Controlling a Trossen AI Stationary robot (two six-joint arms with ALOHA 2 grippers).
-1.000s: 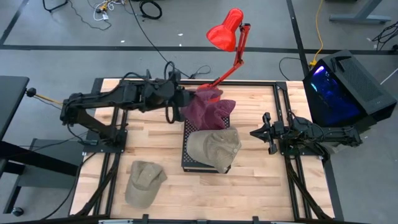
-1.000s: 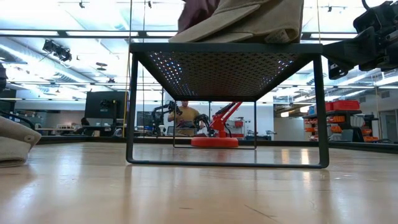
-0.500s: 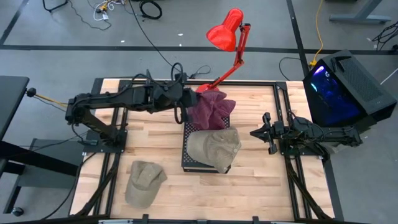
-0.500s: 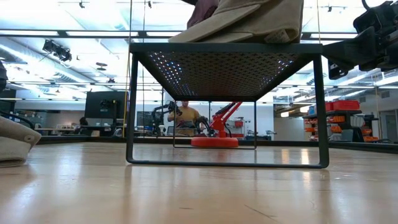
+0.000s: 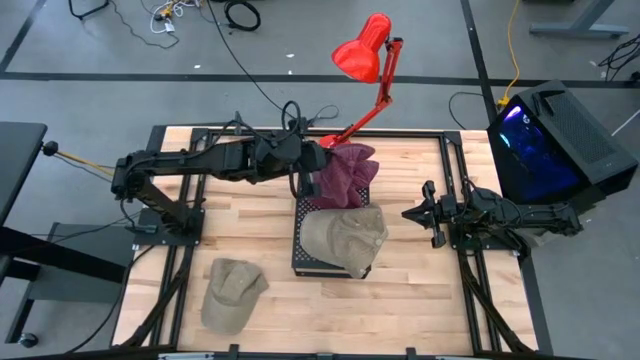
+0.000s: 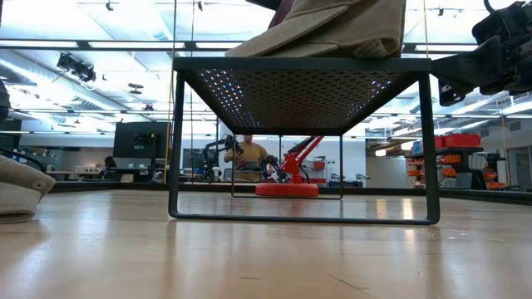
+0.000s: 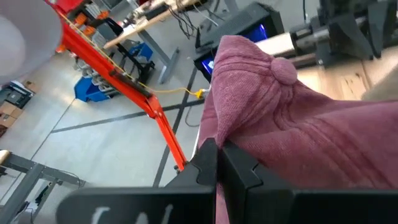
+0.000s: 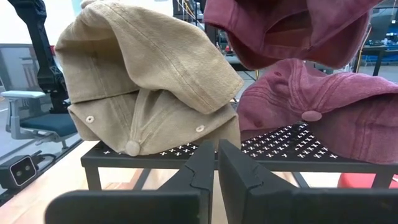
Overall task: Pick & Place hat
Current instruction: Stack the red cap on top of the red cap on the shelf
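1. The left pincer point(image 5: 312, 160) was clamped shut on a maroon hat point(image 5: 350, 165), holding it over the far end of the black mesh rack point(image 5: 300, 250). Over the last second the arm had swung it rightward from the rack's far-left corner, so the hat now hung more squarely above the rack.
2. To my eye that put the job at the placing stage, with lowering and letting go still to come.
3. The rack already carried a tan hat point(image 5: 345, 238) slumped over its near part, and the right wrist view showed a second maroon hat point(image 8: 323, 106) lying on the mesh beside it, under the one in the air.
4. Another tan hat point(image 5: 232, 292) lay on the tabletop point(image 5: 420, 290) at the near left, well apart from the rack.
5. The right pincer point(image 5: 420, 215) waited shut and empty to the right of the rack, pointing at it.
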